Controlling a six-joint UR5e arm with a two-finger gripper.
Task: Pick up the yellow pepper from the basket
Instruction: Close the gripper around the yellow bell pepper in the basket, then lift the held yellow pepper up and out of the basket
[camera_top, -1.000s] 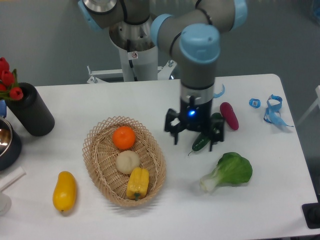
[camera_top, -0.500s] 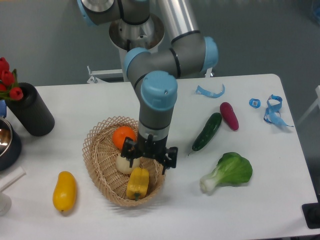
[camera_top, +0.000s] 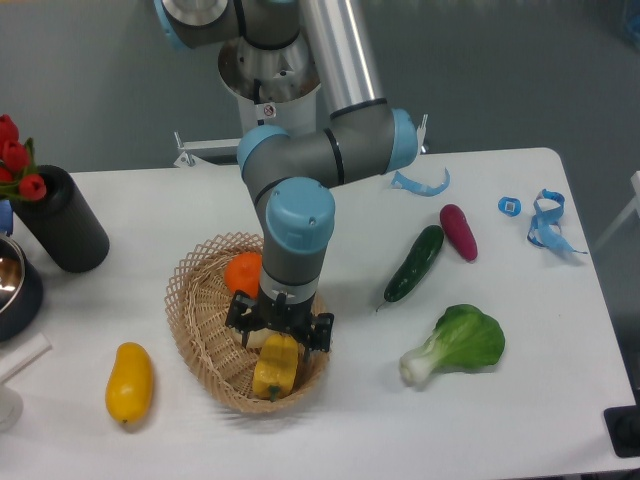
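Your yellow pepper (camera_top: 275, 369) is blocky and lobed, glossy yellow, lying at the near end of the basket (camera_top: 195, 335) with its upper part tucked under the tool. The gripper (camera_top: 279, 337) sits right over that upper end, its dark fingers (camera_top: 322, 333) spread to either side; you can see the jaws standing apart, but whether they touch the pepper cannot be told from this view.

The basket is an oval, shallow, tan wicker piece with an open-weave rim. Inside it you have the pepper at the near end, a pale round item (camera_top: 254, 337) mostly hidden behind the gripper, and an orange (camera_top: 243, 271) at the far side, partly covered by the arm.

At the left edge you see part of a dark metal bowl (camera_top: 14, 288); its contents are not visible. A black cylinder (camera_top: 62, 220) holds red tulips (camera_top: 14, 156).

On the table outside the basket lie a smooth yellow mango-like fruit (camera_top: 129, 381), a cucumber (camera_top: 413, 263), a purple eggplant (camera_top: 459, 232) and a leafy green (camera_top: 458, 342).
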